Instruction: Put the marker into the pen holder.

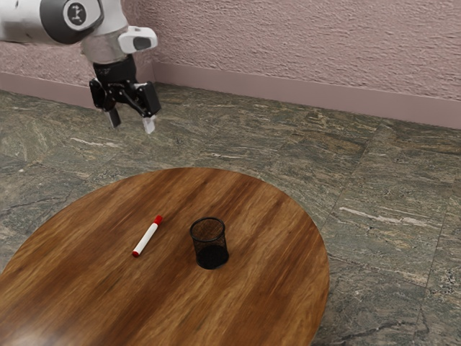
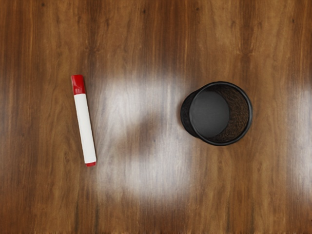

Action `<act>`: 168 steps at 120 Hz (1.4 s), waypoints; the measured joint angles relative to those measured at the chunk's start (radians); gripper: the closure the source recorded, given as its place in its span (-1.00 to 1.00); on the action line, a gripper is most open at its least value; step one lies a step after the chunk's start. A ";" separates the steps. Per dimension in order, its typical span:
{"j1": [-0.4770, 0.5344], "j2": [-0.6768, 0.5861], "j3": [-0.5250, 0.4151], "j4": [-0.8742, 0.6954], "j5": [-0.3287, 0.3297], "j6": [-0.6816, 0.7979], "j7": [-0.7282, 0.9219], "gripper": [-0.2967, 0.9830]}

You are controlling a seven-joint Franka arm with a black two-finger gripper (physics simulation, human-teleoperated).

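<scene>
Hang high in the upper left of the exterior view's frame, with the arm (image 1: 32,23) reaching in from the left edge and the gripper (image 1: 131,122) pointing down. Hold the two fingers (image 1: 149,125) apart, with a clear gap between the tips.

Find the marker (image 1: 147,238) lying on its side on the round wooden table (image 1: 252,303), left of centre and lower in the exterior frame. Note a white barrel, a longer red end aimed toward the frame's upper right and a short red tip toward the lower left. Is outside the pen holder (image 1: 210,245), well below the gripper.

See that holder standing upright just right of the marker in the exterior frame: black mesh, round, open at the top. In the wrist view, look down through its rim to a dark, round base; see bright glare on the wood between marker and holder.

Record also a grey-green stone floor (image 1: 389,187) at right and a rough pink wall (image 1: 302,36) across the top of the exterior frame.
</scene>
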 joint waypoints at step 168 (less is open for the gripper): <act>0.005 0.338 0.125 -0.471 -0.012 0.625 -0.004 0.17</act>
